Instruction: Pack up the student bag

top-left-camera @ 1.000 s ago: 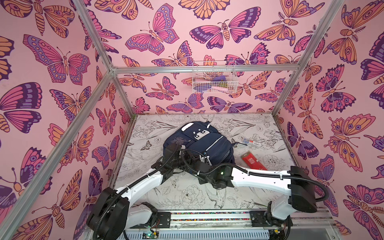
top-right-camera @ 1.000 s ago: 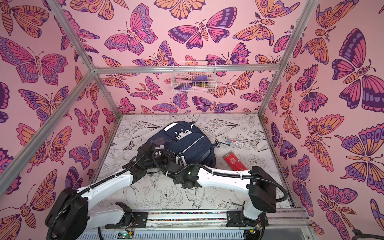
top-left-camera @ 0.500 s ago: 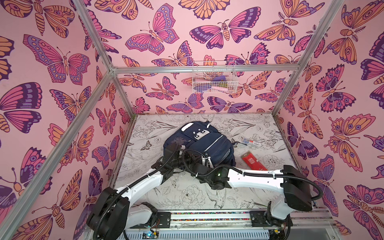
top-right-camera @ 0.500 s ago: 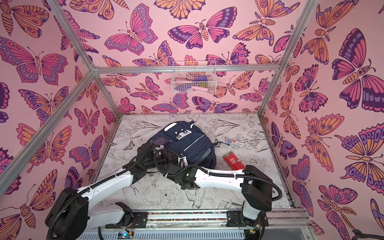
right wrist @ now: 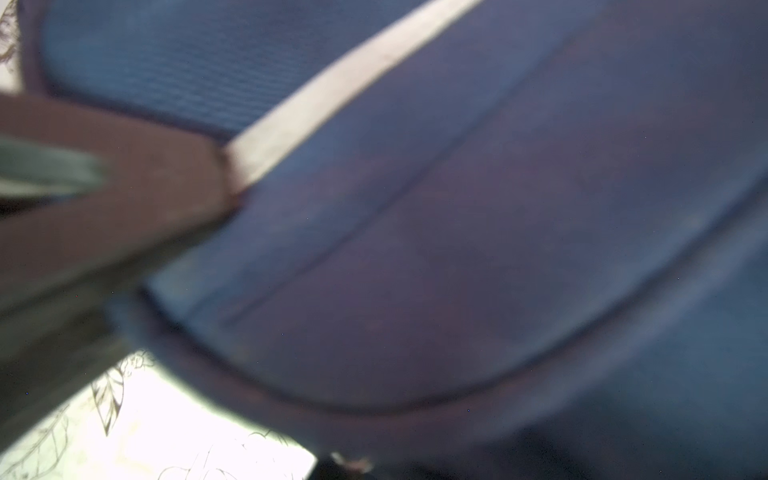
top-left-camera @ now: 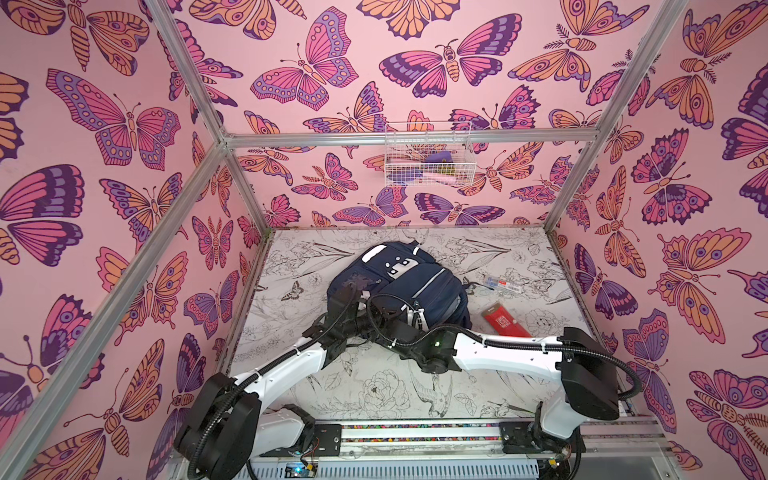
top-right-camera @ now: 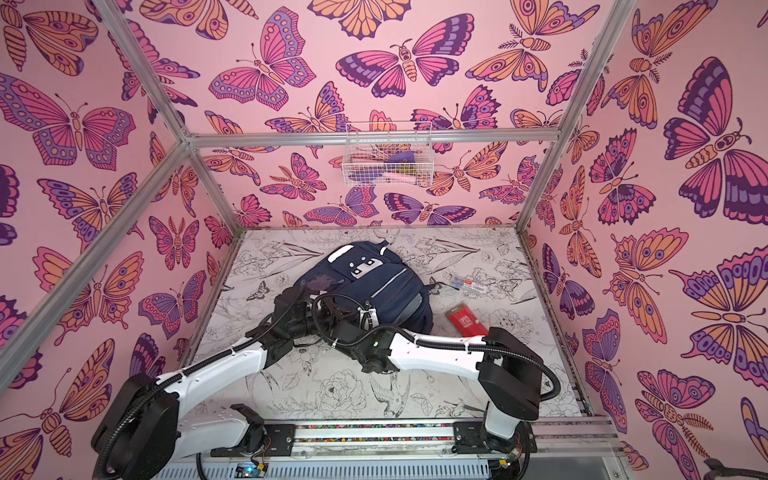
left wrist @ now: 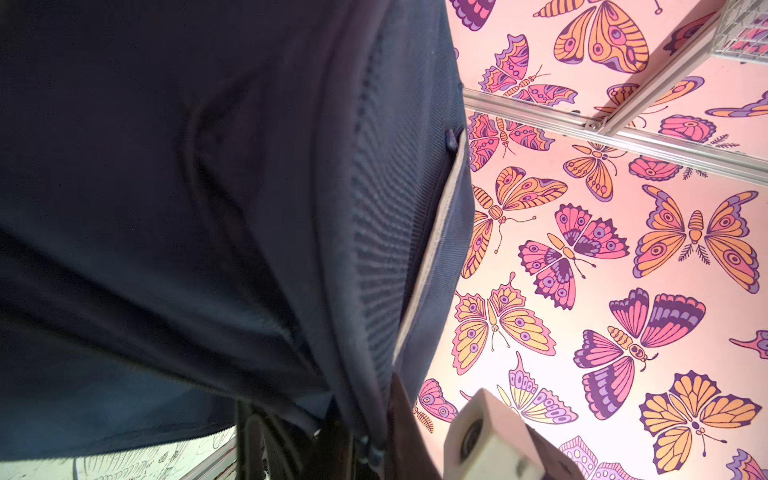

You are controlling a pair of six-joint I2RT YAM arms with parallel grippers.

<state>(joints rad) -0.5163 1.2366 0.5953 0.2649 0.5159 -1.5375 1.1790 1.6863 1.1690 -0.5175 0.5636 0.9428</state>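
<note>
Tabletop [top-left-camera: 365,395] holds all of it. The bag [top-left-camera: 403,286] lies flat near the middle, closer to the back edge, front pockets up; whether any zip is open I cannot tell. My left jaws are closed tight, and the left wrist view shows bag cloth beside a zip gathered down into them, so I judge I hold the bag there. My right jaws sit at the bag's near side by a white stripe [right wrist: 353,79]; it is too blurred to say whether they grip anything. A red pack [top-left-camera: 506,320] and a clear pen pack [top-left-camera: 503,283] lie loose toward the right edge. With both outside the bag, most of the packing looks undone.
</note>
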